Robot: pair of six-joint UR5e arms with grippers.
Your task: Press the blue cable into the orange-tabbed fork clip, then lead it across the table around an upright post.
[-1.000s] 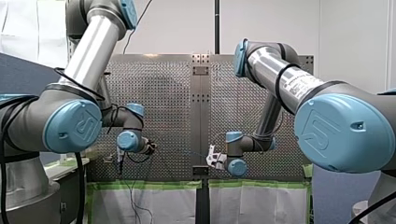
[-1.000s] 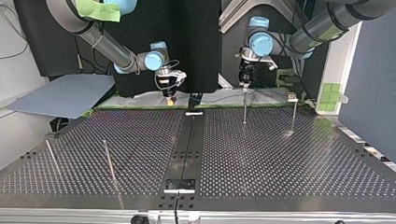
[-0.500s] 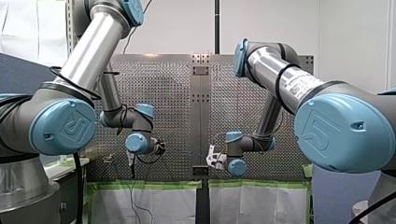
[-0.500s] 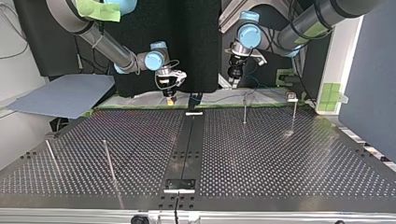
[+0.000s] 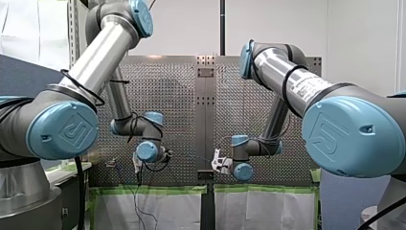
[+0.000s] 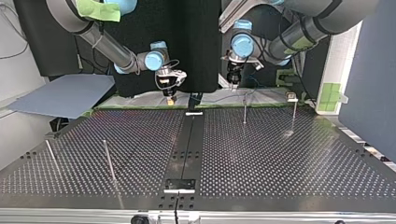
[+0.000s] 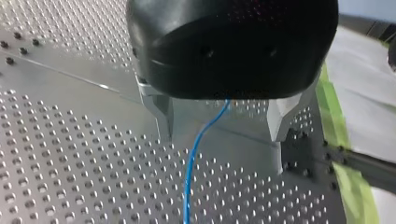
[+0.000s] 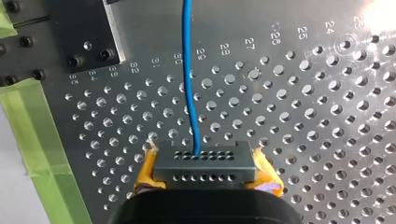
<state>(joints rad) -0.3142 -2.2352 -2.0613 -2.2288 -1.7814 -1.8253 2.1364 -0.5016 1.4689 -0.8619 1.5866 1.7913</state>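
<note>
Your right hand [image 8: 205, 163] is clamped on the blue cable [image 8: 190, 70], low over the middle of the counter's [image 6: 280, 163] arm-side edge. Your left hand [image 7: 219, 126] hangs further along that edge with its metal fingers [image 7: 162, 119] apart and the cable running loose between them. Close off-line and you miss it; pull hard and it may slip from the right hand. The nearest post [image 6: 244, 111] stands close and could catch a finger. Toward the opposite edge only thin posts break the room. The fork clip cannot be made out.
</note>
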